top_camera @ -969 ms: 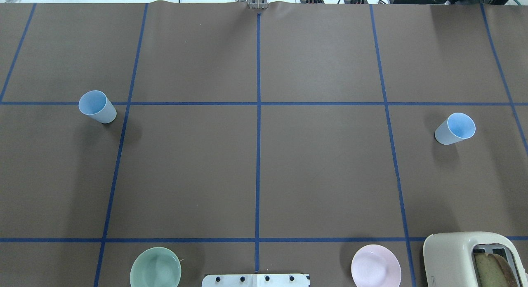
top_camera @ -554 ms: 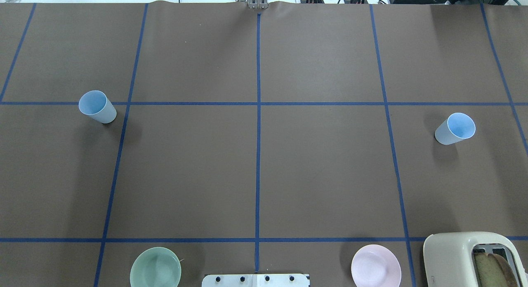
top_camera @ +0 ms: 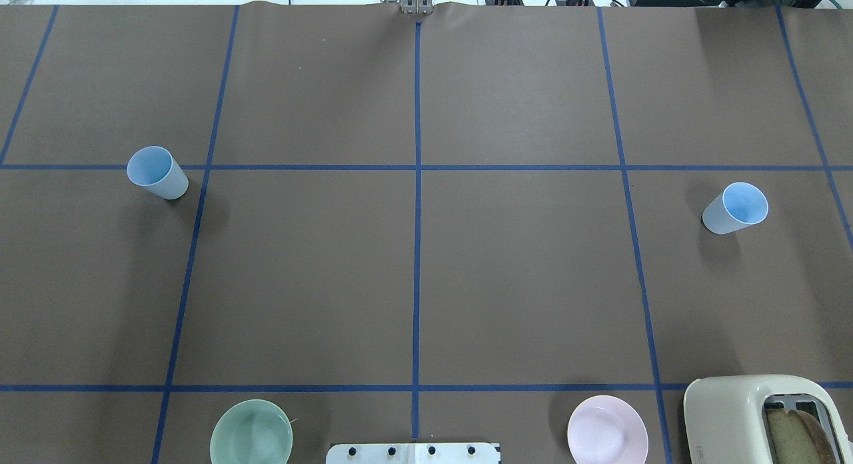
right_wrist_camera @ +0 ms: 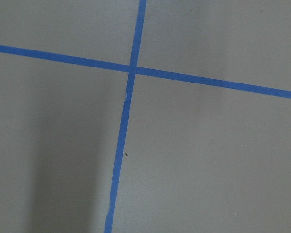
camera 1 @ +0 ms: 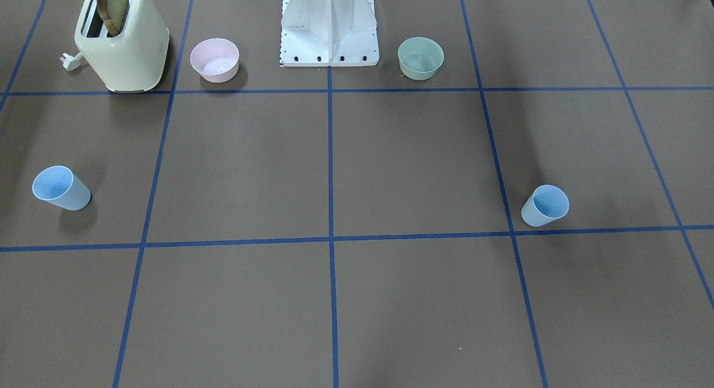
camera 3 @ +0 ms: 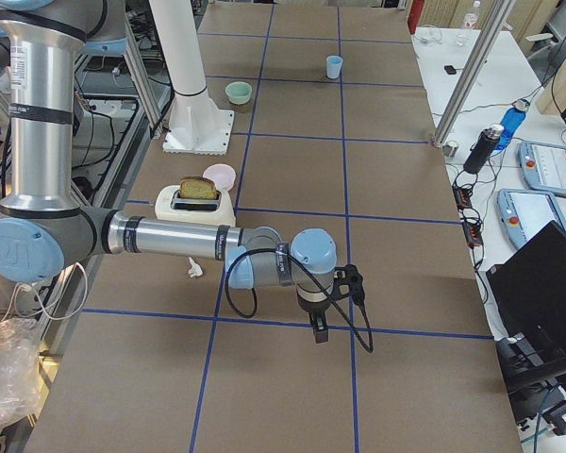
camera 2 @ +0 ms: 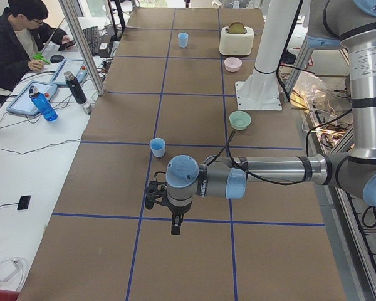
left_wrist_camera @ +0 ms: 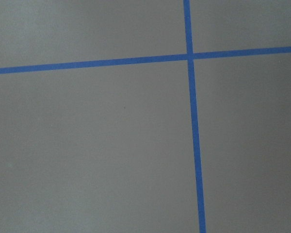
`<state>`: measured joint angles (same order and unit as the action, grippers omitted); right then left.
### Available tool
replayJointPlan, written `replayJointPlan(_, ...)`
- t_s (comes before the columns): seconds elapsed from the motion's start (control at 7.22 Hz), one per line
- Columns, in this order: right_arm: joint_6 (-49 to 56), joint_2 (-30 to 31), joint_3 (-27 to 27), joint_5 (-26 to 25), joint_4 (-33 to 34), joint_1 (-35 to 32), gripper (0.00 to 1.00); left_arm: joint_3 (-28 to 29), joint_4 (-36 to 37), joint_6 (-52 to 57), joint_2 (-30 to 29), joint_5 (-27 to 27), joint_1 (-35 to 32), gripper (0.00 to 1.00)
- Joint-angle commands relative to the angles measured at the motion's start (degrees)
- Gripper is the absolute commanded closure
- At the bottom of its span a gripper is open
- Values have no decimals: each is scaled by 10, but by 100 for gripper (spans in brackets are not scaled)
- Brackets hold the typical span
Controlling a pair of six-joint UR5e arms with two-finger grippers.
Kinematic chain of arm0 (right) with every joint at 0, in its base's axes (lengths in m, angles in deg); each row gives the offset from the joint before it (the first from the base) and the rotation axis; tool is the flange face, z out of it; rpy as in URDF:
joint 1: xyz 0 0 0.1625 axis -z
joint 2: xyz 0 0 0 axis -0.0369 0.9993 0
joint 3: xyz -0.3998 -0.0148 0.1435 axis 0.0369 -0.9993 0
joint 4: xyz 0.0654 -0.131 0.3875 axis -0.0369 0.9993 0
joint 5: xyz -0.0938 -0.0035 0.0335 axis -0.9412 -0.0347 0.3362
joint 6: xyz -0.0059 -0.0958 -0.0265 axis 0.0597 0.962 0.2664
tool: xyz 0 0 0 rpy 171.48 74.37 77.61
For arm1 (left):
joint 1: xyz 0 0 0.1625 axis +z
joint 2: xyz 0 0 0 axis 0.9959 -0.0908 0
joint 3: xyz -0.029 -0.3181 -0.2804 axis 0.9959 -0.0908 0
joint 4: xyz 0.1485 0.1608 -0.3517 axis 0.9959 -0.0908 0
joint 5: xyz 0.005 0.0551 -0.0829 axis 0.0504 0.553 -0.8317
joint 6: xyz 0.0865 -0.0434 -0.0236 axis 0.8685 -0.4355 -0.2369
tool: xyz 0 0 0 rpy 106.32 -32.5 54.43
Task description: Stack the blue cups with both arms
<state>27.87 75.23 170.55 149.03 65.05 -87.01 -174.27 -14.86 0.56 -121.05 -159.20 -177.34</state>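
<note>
Two light-blue cups stand upright and far apart on the brown table. One cup [top_camera: 157, 173] is at the left of the overhead view, also seen from the front [camera 1: 545, 205] and from the left side [camera 2: 157, 147]. The other cup [top_camera: 735, 208] is at the right [camera 1: 60, 188]. My left gripper [camera 2: 175, 222] hangs above the table short of the near cup in the exterior left view. My right gripper [camera 3: 319, 328] shows only in the exterior right view. I cannot tell whether either is open or shut. Both wrist views show only bare paper and tape lines.
A cream toaster [top_camera: 760, 417] with bread, a pink bowl [top_camera: 607, 429] and a green bowl [top_camera: 251, 432] stand near the white base mount [top_camera: 413, 453]. Blue tape lines grid the table. An operator [camera 2: 19, 44] sits at a side desk with bottles.
</note>
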Motion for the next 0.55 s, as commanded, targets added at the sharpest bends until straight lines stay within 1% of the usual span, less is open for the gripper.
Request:
replayJointPlan(0.0,-38,-25,-18,37,-42,0,0,5,-57,0,-29,1,0,1)
replayJointPlan(0.14,-40,-48,-21,44,-38,0,0,5,-93,0,-39,1,0,1)
replayJointPlan(0.28,-41,-55,-24,65,-38,0,0,18,-147,-2,-67,4,0,2)
replayJointPlan(0.42,-38,-58,-24,81,-44,0,0,33,-160,-1,-80,1,1,2)
